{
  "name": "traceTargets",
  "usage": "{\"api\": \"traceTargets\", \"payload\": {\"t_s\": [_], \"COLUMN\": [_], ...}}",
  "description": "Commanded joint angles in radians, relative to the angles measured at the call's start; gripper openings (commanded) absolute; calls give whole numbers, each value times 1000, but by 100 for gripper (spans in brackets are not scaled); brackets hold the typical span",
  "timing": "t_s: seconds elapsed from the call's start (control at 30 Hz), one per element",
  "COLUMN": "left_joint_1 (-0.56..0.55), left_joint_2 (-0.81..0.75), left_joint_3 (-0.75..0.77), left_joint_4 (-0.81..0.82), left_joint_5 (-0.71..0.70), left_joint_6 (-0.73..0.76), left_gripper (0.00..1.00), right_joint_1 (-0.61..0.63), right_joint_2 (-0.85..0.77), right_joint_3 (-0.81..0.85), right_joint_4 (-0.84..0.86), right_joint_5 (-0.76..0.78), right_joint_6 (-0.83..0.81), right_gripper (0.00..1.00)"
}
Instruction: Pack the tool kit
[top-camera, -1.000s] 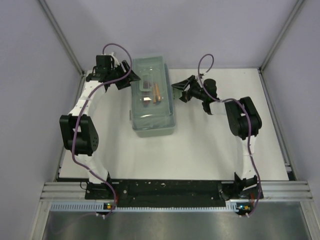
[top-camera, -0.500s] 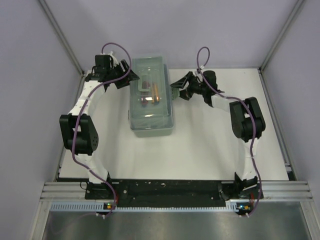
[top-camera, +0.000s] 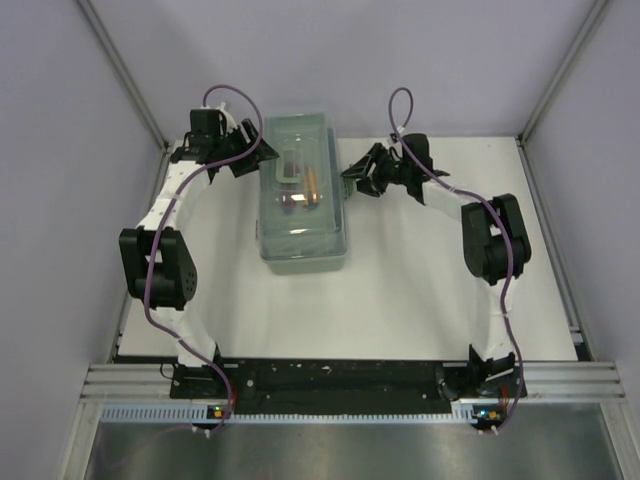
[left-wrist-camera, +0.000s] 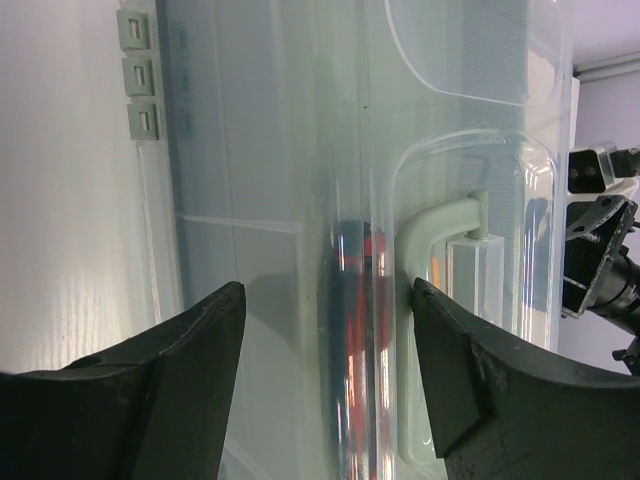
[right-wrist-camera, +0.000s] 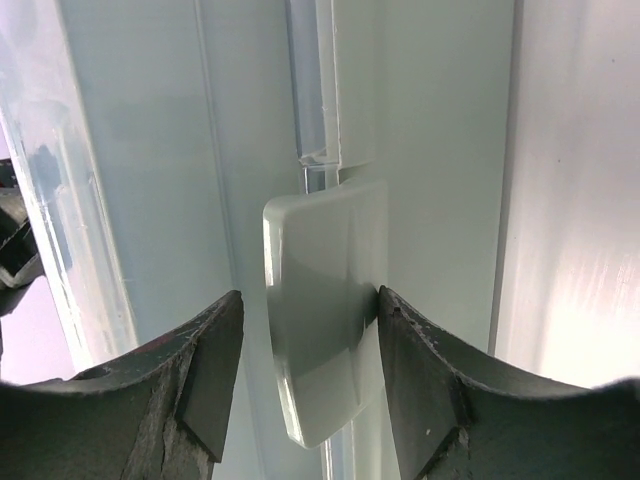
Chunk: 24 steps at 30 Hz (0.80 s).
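- Most of the packing looks done: toolbox (top-camera: 304, 200) is shut, clear lid (left-wrist-camera: 470, 60) down, w/ an orange-handled tool (top-camera: 312, 182) and a red one (top-camera: 292, 198) showing through it. No loose tools seen on the surface (top-camera: 400, 300).
- Toolbox sits by the far edge of the surface, left of centre, long side running far-to-near. Pale green handle (left-wrist-camera: 440, 225) lies under the lid.
- Left to do, I reckon: fasten the pale green latch (right-wrist-camera: 320, 300) on the box's right side. Can't tell if it's snapped home.
- Right end effector (top-camera: 352, 178) is at that side, jaws parted either side of the latch. One finger seems to touch it, thin gap at the other, so not clamped as far as I see.
- Left end effector (top-camera: 248, 160) is just beside the box's left side nr the far end, jaws partly closed, prob. on the box's side wall. Prob. there to steady the box.
- Surface: white, matte; metal rail (top-camera: 340, 380) runs along the near edge.
- Room: pale lilac-grey walls (top-camera: 400, 60) on 3 sides, aluminium posts (top-camera: 120, 70) at the far corners. Purple cables (top-camera: 150, 290) loop along both arms.
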Motion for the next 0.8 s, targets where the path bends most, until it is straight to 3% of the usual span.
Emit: {"api": "traceTargets", "payload": {"t_s": [0.0,0.27,0.47,0.77], "left_joint_1": [-17,-19,-20,-20], "left_joint_2": [51,51,54,58], "left_joint_3": [-20,-26,-31,-28], "left_joint_4": [-23,-28,-29,-31], "left_joint_5": [-8,-9,-11,-17], "left_joint_6": [10,12,19,23], "left_gripper": [69,69,69,69], "right_joint_1": [79,91,95,95], "right_joint_2": [-83,-112,-100,-51], "right_joint_3": [89,121,117,97], "right_joint_4": [-37,-120,-94,-72], "right_joint_5": [-67,-39,-67,-96], "right_joint_6": [-59,-125,-108,-64], "right_gripper": [54,57,52,29]}}
